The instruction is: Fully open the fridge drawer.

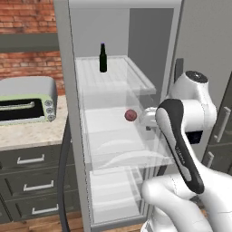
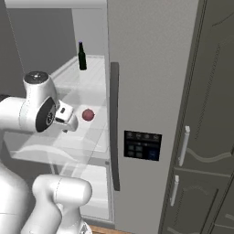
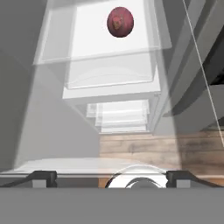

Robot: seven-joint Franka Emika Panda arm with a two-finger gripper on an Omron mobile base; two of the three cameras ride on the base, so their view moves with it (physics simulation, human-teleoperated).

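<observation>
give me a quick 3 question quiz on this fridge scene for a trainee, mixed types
1. True or false: the dark bottle stands upright on the upper clear shelf.
2. Multiple choice: where is the red round fruit? A) on the counter beside the toaster oven B) inside the open fridge, below the bottle's shelf C) on the wooden floor
3. Fill in: the fridge drawer has a curved ____ moulded on its front.

Key: 1 true; 2 B; 3 arc. In the hand view the gripper has its fingertips set wide apart, holding nothing.
</observation>
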